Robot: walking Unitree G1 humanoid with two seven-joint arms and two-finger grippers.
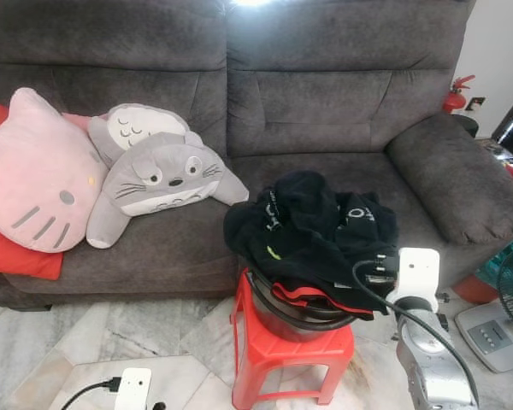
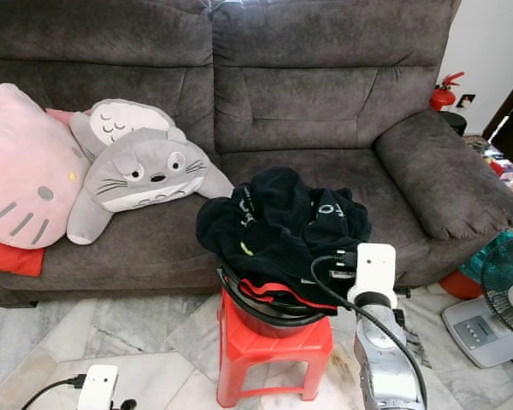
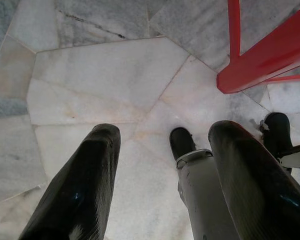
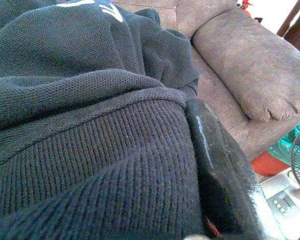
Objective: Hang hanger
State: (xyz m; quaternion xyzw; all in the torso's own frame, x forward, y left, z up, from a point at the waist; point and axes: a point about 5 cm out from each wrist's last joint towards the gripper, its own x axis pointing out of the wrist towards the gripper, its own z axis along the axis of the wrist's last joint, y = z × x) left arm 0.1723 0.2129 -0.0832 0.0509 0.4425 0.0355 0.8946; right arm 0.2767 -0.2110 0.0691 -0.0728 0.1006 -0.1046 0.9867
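Observation:
A heap of black clothes (image 1: 312, 226) with red and green trim fills a dark tub (image 1: 295, 318) that stands on a red plastic stool (image 1: 282, 359) in front of the sofa. My right arm (image 1: 416, 275) reaches in from the right, and my right gripper (image 1: 378, 266) is pushed into the side of the heap. In the right wrist view, black knit fabric (image 4: 90, 125) lies right against the camera. My left gripper (image 3: 167, 132) hangs low over the marble floor (image 3: 100, 80), open and empty, beside a leg of the stool (image 3: 260, 60).
A grey sofa (image 1: 325, 102) stands behind the stool, with a pink cat cushion (image 1: 34, 175) and grey plush toys (image 1: 158, 175) on its left seat. A fan (image 1: 509, 299) stands on the floor at the right. The white camera housing on my left gripper is at the front left.

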